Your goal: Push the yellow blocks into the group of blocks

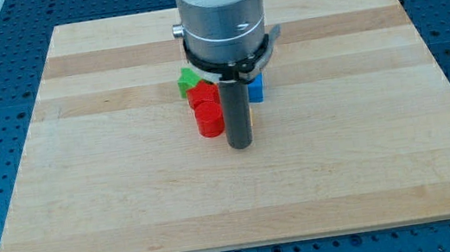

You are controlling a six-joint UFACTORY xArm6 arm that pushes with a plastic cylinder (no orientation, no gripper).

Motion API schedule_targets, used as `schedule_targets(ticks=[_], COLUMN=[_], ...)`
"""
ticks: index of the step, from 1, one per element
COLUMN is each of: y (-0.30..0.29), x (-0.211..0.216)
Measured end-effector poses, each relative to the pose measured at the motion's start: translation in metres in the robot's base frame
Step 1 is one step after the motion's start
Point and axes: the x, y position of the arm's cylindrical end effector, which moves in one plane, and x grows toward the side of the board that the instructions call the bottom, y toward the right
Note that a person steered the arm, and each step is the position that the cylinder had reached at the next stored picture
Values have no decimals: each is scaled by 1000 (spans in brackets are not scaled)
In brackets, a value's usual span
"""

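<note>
Resting my tip (241, 146) on the wooden board (370, 168), holding nothing, just right of two red blocks (206, 111); green block (189, 82) and blue block (256, 87) behind; yellow sliver (251, 118) peeking beside rod.

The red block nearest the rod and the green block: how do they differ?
The red block looks like a round cylinder, while the green block looks angular, perhaps star-like. The red one shows nearly whole; the green one is partly hidden under the arm. The red one lies just left of my tip; the green sits farther up.
</note>
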Motion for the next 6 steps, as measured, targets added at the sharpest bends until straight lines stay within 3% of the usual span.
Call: schedule_targets(ticks=[4, 5, 6], y=[5, 5, -9], x=[-24, -17, 22])
